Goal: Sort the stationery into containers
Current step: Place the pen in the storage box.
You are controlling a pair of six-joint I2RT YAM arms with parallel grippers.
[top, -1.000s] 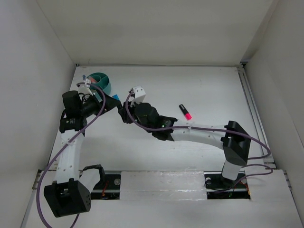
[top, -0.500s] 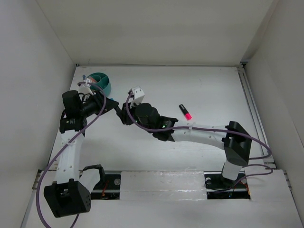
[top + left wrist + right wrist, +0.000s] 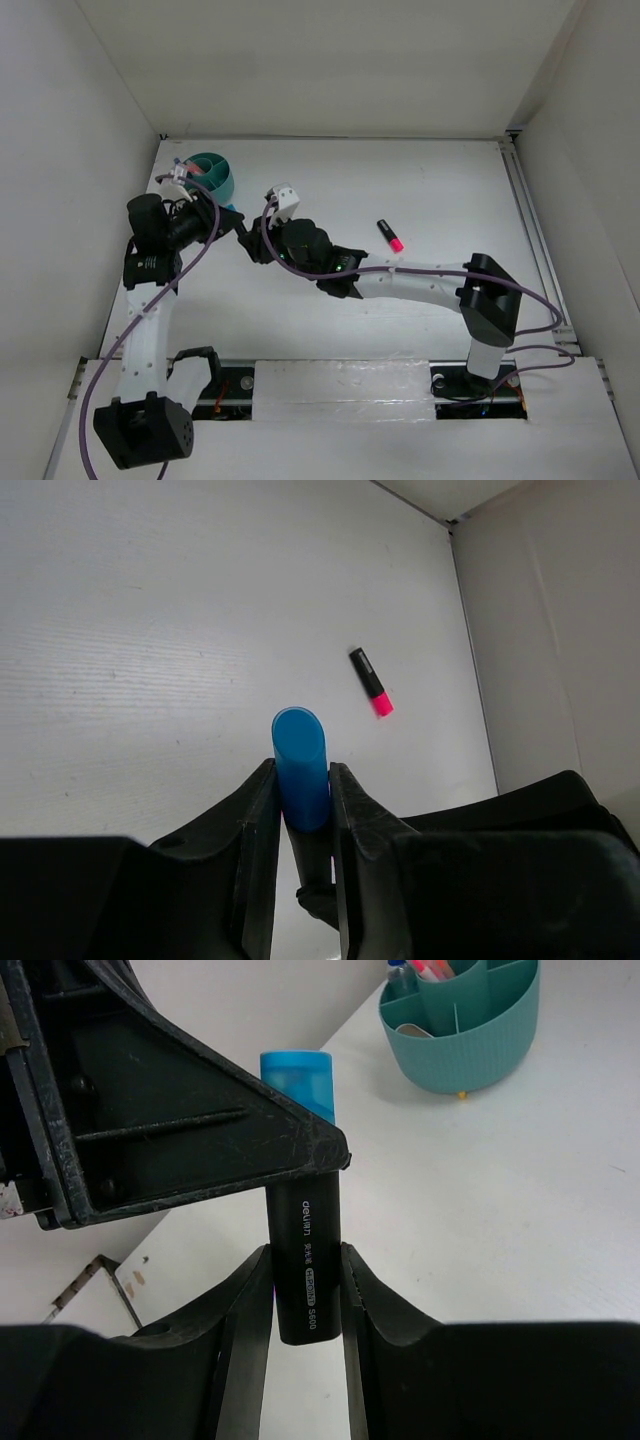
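Blue at the cap and black in the body, one marker point(image 3: 303, 1270) is held in the air over the table point(image 3: 430, 190) by both arms at once. The left jaws are clenched on the blue cap. In the left wrist view the cap is seen pressed between the two fingers point(image 3: 255, 815), and its rounded end stands out past them. The right jaws are clenched on the black body, further along the marker, and small white printed letters are seen on the part between them. The two pairs of jaws are very close to each other. In the right wrist view the left jaws are seen as a dark frame just above the right jaws.

In the top view the left arm point(image 3: 148, 300) and the right arm point(image 3: 420, 285) are seen meeting over the left part of the table, just beside the round teal tub point(image 3: 470, 1055). The tub stands on the table near the far left corner and is divided into compartments. Thin salmon-pink pens point(image 3: 432, 968) are seen standing in an inner compartment, and a small bottle point(image 3: 398, 974) with a blue cap is seen in a compartment beside them. A pale small item lies in another compartment, but it cannot be told what it is.

A second marker point(image 3: 390, 236), black with a pink end, lies flat on the table to the right, well apart from both pairs of jaws and from the tub.
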